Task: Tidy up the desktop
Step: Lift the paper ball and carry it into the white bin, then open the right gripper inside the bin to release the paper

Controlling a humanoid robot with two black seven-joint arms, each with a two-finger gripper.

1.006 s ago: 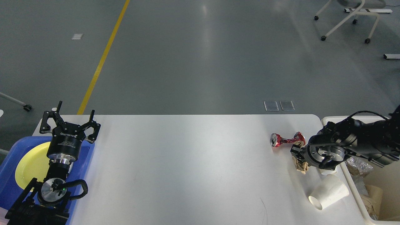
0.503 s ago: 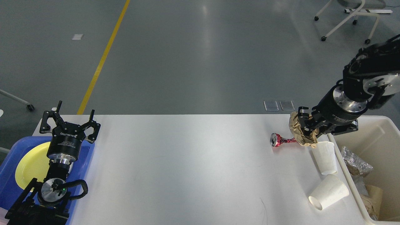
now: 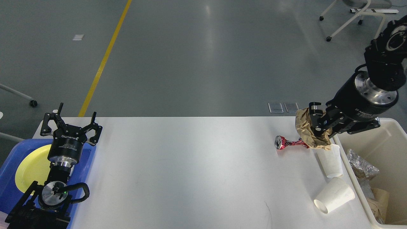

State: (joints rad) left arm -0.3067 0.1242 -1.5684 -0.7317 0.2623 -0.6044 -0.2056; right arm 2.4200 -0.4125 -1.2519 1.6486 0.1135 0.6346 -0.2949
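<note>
Floor: grey, glossy, with a yellow line (image 3: 105, 60) running toward the table's far left corner and a wheeled white chair (image 3: 353, 17) at the far right.
Table: the white desktop (image 3: 190, 171) fills the lower middle of the view, rounded at its far corners.
Left side: blue tray (image 3: 87, 162) at the table's left edge, holding a yellow plate (image 3: 31, 167).
Left gripper (image 3: 70, 122): raised above the tray, jaws spread wide, holding nothing.
Right gripper (image 3: 314, 122): above the table's far right corner, jaws closed on a crumpled brown paper wad (image 3: 303, 128), which hangs clear of the surface.
Crushed red can (image 3: 287, 142): lying on the table just beside the wad.
Paper cups: one white cup (image 3: 330, 160) near the right edge, another cup (image 3: 334, 195) on its side nearer the camera.
Cream bin (image 3: 386, 140): against the table's right edge, with crumpled foil and brown paper inside.
</note>
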